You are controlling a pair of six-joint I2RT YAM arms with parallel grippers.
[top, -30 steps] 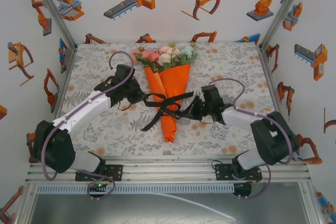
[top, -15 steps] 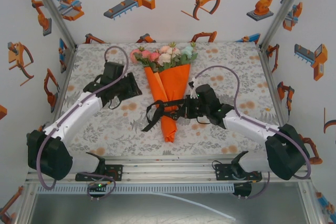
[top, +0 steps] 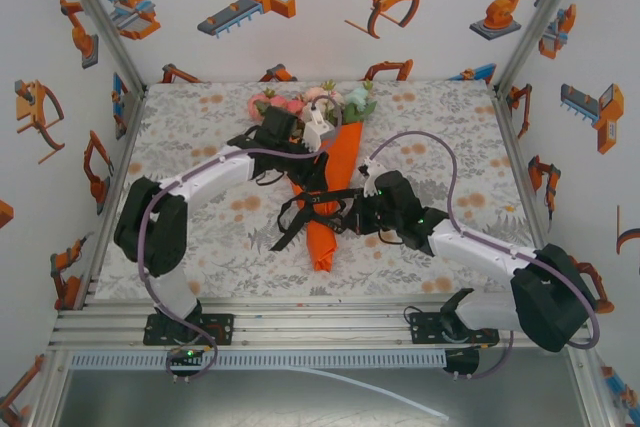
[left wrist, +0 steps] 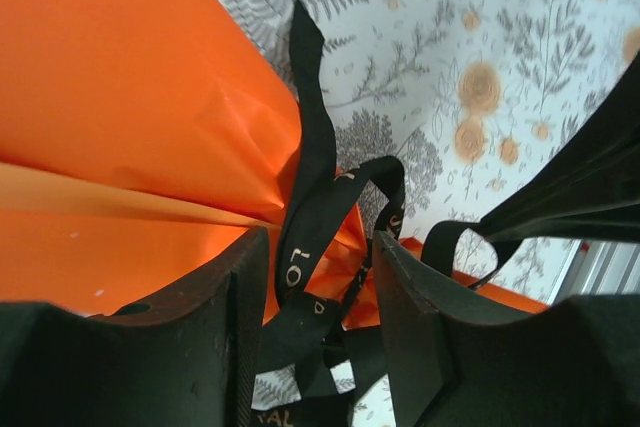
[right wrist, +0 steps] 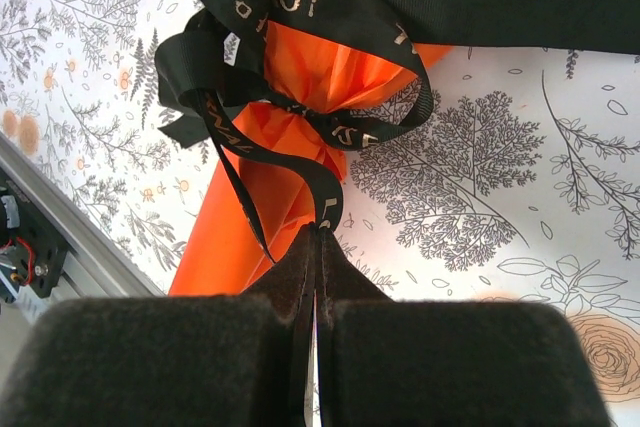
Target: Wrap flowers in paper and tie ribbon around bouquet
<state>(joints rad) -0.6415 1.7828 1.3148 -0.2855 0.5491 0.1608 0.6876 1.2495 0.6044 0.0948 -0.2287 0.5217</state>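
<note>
The left gripper (left wrist: 320,247) hovers, jaws apart, over the bouquet (top: 338,157) lying mid-table: pink, white and mint blooms at the far end, an orange paper (left wrist: 120,77) cone cinched by a knotted black ribbon (right wrist: 330,7). The right gripper (right wrist: 317,237) pinches a ribbon tail

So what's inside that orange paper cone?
Flowers: pink, white and mint blooms poke out at the far end of the paper. Their stems are covered by the paper, so they cannot be seen.
</note>
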